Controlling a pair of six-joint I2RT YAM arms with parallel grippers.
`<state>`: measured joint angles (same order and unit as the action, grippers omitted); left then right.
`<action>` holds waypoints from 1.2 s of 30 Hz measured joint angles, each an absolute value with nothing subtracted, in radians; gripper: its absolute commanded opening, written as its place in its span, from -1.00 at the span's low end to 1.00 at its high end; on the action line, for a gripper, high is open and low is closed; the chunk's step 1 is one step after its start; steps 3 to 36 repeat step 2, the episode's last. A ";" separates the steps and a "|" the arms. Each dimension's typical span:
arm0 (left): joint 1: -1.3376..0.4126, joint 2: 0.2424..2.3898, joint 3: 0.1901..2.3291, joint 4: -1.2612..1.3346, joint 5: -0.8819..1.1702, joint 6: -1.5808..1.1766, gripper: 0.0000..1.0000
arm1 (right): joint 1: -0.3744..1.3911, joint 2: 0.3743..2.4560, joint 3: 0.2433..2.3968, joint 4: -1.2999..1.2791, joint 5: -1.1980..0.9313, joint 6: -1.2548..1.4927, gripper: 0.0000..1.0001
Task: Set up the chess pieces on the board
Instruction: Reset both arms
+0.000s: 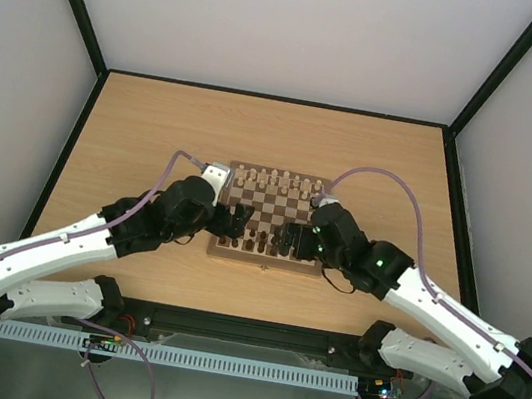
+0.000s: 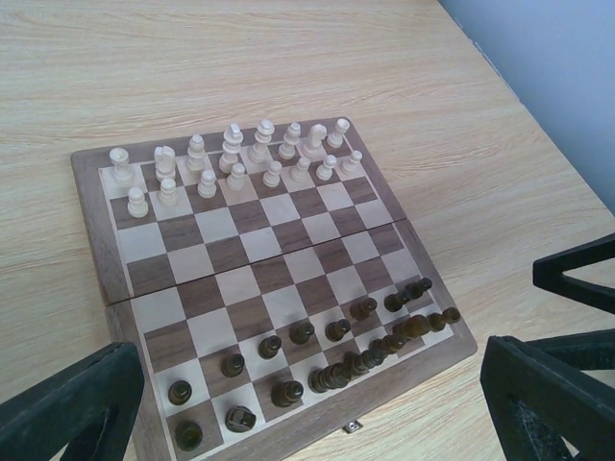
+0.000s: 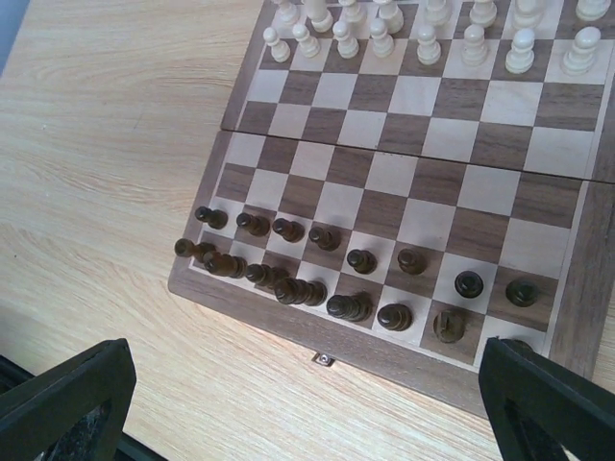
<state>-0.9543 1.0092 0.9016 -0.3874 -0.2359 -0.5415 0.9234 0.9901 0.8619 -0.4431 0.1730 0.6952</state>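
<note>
Left pincer [image 1: 238, 221], right pincer [image 1: 292, 240] open; thirty-two chess pieces [image 3: 361, 260].

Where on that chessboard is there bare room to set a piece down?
The middle rows of the board, between cream pieces and dark pieces, are bare. Crowded: the dark back row, a piece on every square.

— What do the arms look like?
— White shells on the left arm [image 1: 44, 256] and right arm [image 1: 450, 315], with black joints and black bases.
— Cables?
— A lilac cable [image 1: 383, 174] runs from each wrist; the jaws are matte black.
</note>
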 measured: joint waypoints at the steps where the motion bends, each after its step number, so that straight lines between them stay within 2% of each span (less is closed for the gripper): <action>1: -0.954 1.009 0.902 -0.387 -0.236 -0.542 0.98 | 0.923 0.980 0.857 -0.442 0.173 0.693 0.97; 36: -0.954 1.009 0.902 -0.387 -0.236 -0.542 0.98 | 0.923 0.973 0.853 -0.442 0.174 0.691 0.97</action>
